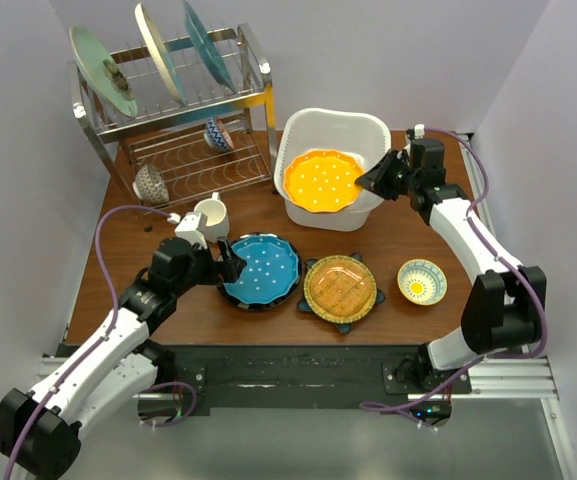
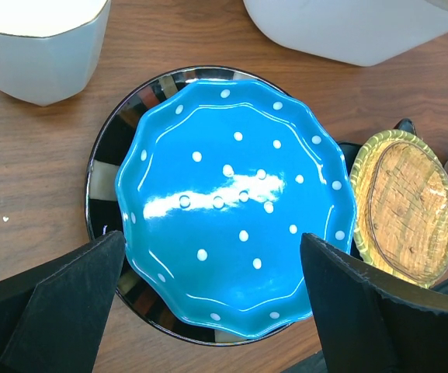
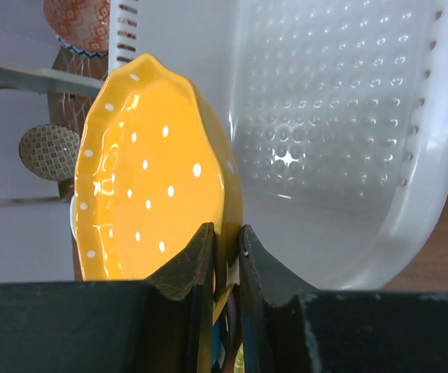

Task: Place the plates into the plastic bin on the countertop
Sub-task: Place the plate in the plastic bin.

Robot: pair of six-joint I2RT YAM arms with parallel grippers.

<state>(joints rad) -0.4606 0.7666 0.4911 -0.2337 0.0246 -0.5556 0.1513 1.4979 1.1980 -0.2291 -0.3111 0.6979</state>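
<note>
R pincer (image 3: 225,237) clamped on rim of orange dotted plate (image 3: 154,179), which stands tilted on edge ahead of the tips, over the open plastic bin (image 3: 441,155). L pincer (image 2: 212,242) wide open, nothing held; blue dotted plate (image 2: 231,210) right below, btwn its jaws, stacked on black-rimmed plate (image 2: 103,163) on counter (image 2: 37,202). Amber plate (image 2: 406,210) just to L pincer's right.

No readable text, label, brand or number appears in any view: the orange plate (image 1: 320,180) and blue plate (image 1: 260,268) bear only white dots, the bin (image 1: 333,126) only moulded dimples.
</note>
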